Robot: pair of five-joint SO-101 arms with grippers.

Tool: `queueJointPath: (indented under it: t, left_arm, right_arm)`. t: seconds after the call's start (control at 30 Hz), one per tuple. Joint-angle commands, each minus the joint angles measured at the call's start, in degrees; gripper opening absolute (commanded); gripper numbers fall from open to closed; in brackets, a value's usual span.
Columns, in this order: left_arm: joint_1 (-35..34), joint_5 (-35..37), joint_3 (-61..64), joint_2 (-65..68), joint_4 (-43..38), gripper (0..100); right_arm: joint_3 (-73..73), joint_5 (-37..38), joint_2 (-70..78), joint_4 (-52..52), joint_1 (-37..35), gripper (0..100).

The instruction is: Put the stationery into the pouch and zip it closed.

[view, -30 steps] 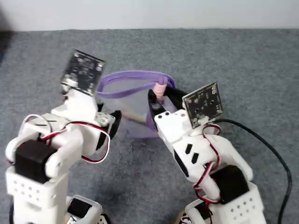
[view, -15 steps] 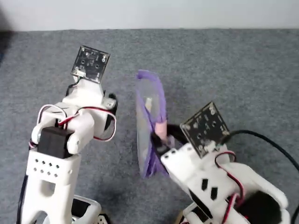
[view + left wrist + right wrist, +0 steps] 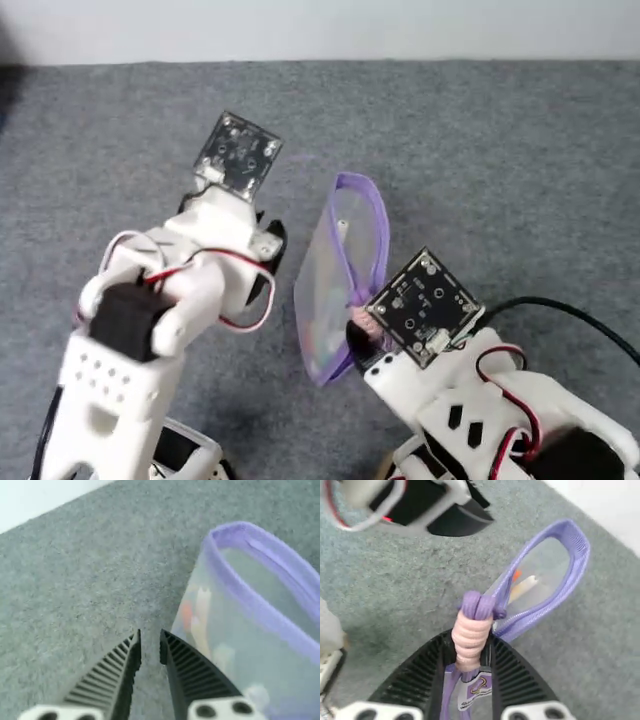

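The pouch (image 3: 335, 262) is a see-through bag with a purple rim. It is between the two arms, with the grey tabletop (image 3: 520, 150) around it, its long axis pointing away from the robot. Its mouth gapes: in the right wrist view the purple rim (image 3: 559, 565) forms an open loop, so the zip is not drawn shut. Inside sits the stationery (image 3: 202, 611), pale stick-shaped pieces and one with an orange tip, lying against the clear wall; what each piece is cannot be made out.

The right pincer (image 3: 468, 641) grips the pouch's near end, its jaws closed on a pink coiled pull (image 3: 468, 636) tied to the purple trim. The pouch is lifted at that end, though it is hard to tell whether any of it rests on the tabletop.

The left pincer (image 3: 149, 639) stands just beside the pouch's clear wall, apart from it, its jaws nearly together with a narrow slit between them and nothing in it.

In the high view, the right arm's square camera board (image 3: 421, 305) covers most of its pincer, leaving only a bit of the pink pull showing. A black cable (image 3: 585, 322) curves over the tabletop on the right, and a white wall (image 3: 320, 28) runs along the far edge.
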Motion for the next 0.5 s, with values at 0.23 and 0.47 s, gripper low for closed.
queueJointPath:
  t: [0.23,0.47]
  left_arm:
    - [0.6,6.9,-5.5,-6.4,14.3,31]
    - [9.3,10.1,-1.3,-6.3,10.0,31]
  right_arm:
    - [1.5,8.0,1.3,-9.7,9.2,0.8]
    - [1.5,4.7,1.3,-13.6,9.1,0.8]
